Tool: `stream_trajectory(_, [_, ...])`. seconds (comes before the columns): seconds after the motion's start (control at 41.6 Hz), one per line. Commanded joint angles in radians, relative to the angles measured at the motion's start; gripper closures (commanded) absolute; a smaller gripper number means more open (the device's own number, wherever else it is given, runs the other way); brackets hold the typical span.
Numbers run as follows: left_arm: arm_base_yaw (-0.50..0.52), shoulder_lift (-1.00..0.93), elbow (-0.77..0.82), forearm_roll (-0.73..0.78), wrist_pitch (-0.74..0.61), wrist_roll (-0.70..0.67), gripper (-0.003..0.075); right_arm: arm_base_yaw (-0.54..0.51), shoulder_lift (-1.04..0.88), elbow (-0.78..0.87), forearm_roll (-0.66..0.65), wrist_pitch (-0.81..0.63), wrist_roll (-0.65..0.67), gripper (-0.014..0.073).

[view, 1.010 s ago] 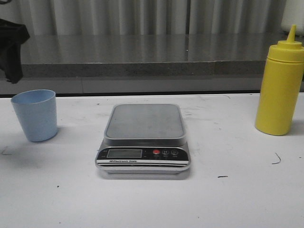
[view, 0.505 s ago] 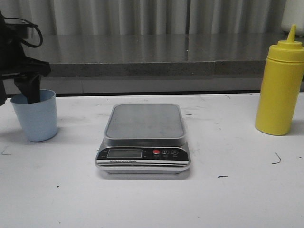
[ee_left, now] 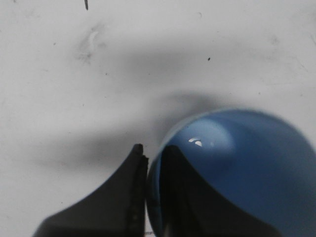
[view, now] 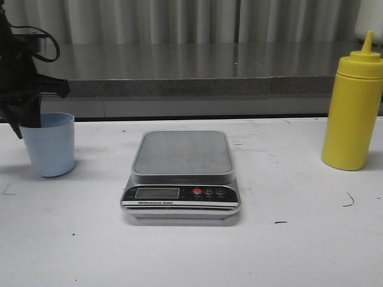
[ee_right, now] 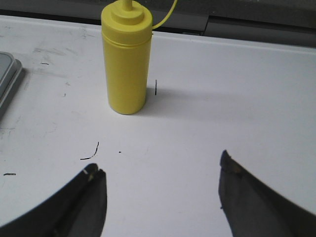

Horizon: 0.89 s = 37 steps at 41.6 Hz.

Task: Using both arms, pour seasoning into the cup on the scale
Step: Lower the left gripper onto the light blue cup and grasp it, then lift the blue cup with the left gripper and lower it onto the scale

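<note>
From the front I saw the left gripper (view: 27,122) down at the rim of the cup (view: 52,149), at the far left of the white table (view: 191,251). My left wrist camera showed one finger (ee_left: 118,197) outside the pale blue wall and the other inside the cup, the wall (ee_left: 153,192) caught between them, so I read the jaws as closed narrow on the cup's rim. The cup stood upright on the table, left of the scale (view: 181,176) and apart from it.

The scale sat in the middle of the table, its steel platform bare and its black panel with the display and red button facing me.

The seasoning (view: 353,107) stood upright at the far right of the table, well apart from the scale, nozzle cap on. On the right wrist view I had the right gripper (ee_right: 160,173) with its jaws spread wide and nothing between them, fingers (ee_right: 91,197) above the bare table, the yellow bottle (ee_right: 127,59) ahead of them and not touched
</note>
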Motion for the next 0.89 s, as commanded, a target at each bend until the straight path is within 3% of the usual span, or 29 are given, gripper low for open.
stream_trajectory(0.0, [-0.001, -0.060, -0.031, -0.017, -0.001, -0.001, 0.0729, -0.005, 0.009, -0.027, -0.012, -0.070, -0.011, 0.0085])
stream_trajectory(0.313, [-0.066, -0.187, -0.031, -0.026, 0.010, -0.001, 0.0740, -0.005, 0.009, -0.027, -0.012, -0.070, -0.011, 0.0085])
stream_trajectory(0.577, [-0.262, -0.302, -0.031, -0.026, 0.013, -0.001, 0.0740, -0.005, 0.009, -0.027, -0.012, -0.070, -0.011, 0.0085])
stream_trajectory(0.866, [-0.459, -0.242, -0.031, -0.026, -0.095, -0.016, 0.0741, -0.005, 0.009, -0.027, -0.012, -0.070, -0.011, 0.0085])
